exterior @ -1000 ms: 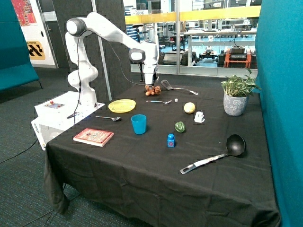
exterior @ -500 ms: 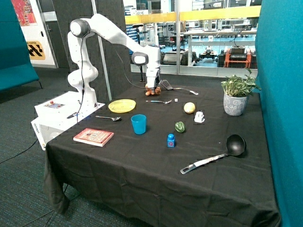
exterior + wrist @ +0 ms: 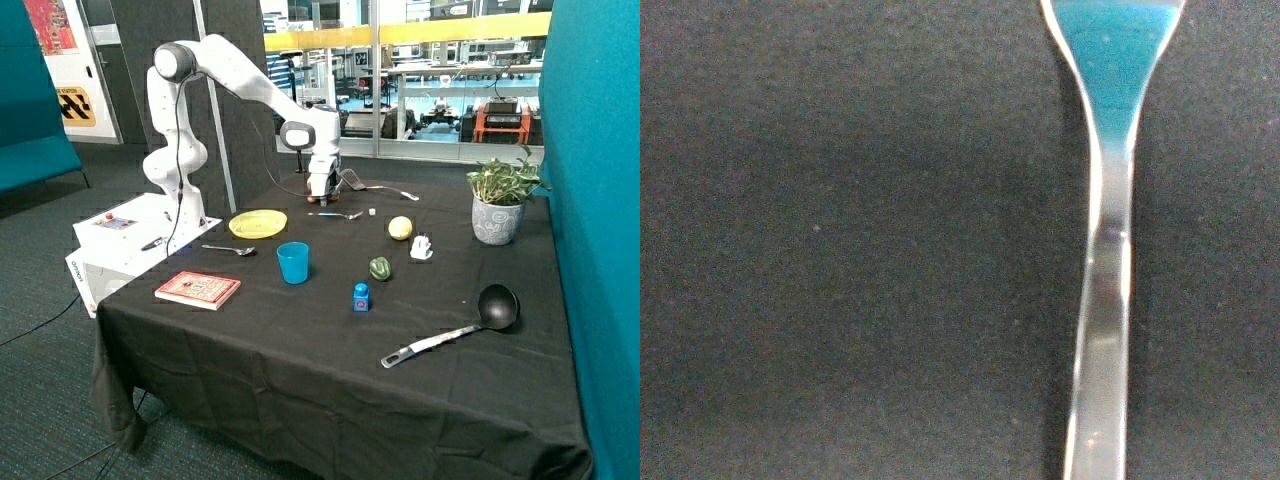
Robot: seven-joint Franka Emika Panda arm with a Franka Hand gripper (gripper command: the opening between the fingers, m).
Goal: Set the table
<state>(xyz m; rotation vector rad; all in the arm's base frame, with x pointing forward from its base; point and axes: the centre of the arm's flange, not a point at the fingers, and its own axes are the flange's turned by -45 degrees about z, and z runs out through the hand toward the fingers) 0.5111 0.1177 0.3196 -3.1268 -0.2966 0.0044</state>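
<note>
Above the fork [image 3: 1105, 300] hangs the pincer [image 3: 319, 196] (its state I cannot tell), beside the yellow plate [image 3: 257, 223].

A leafy green plant in a grey pot [image 3: 499, 204] stands far right on the black-clothed desk [image 3: 300, 350]; a red book [image 3: 198, 289] lies near left.

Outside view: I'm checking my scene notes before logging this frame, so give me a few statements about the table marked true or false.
1. The blue cup stands upright near the yellow plate. True.
2. The ladle lies on the plate. False: it lies on the black cloth near the table's front corner.
3. The hand is low over the table beside the fork. True.
4. The red book is under the potted plant. False: they sit at opposite sides.
</note>
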